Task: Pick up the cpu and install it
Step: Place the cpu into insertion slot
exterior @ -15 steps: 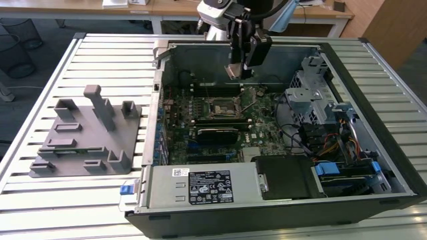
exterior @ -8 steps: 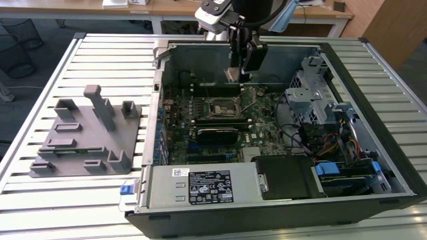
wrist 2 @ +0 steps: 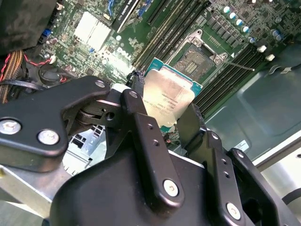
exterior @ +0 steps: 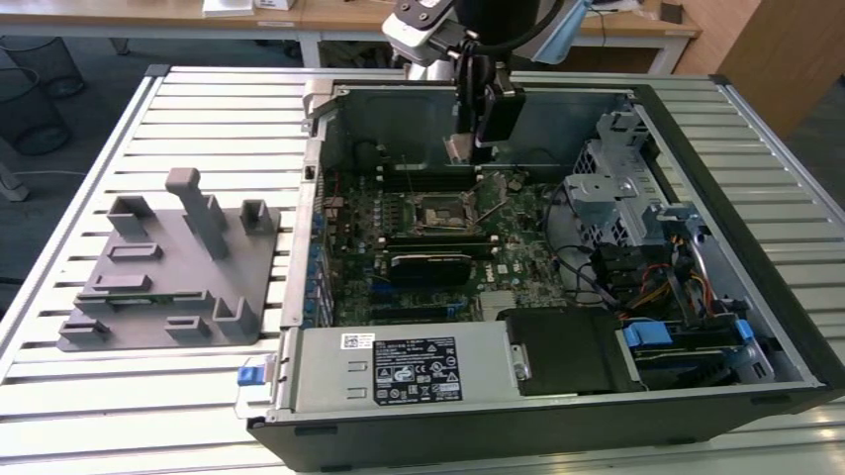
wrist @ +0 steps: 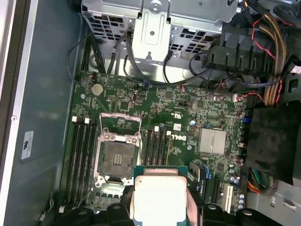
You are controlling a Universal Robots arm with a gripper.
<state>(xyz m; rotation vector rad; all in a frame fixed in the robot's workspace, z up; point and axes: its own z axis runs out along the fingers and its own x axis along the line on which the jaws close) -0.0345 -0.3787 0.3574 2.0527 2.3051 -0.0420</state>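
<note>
Gripper [wrist 2: 164,109] pinches cpu [wrist 2: 171,92] over open case [exterior: 396,114] (motherboard [wrist: 188,103] inside, socket [wrist: 116,159] uncovered, cables [wrist: 272,42] and drive cage [wrist: 150,23] alongside).

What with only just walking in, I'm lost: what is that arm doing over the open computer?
The arm's gripper is shut on the cpu, holding it by its edges above the motherboard inside the open computer case. The socket looks open and empty, so the chip is picked up but not yet installed. In the first wrist view the chip sits just beside the socket rather than over it. A grey fixture sits on the table at the exterior view's left.
</note>
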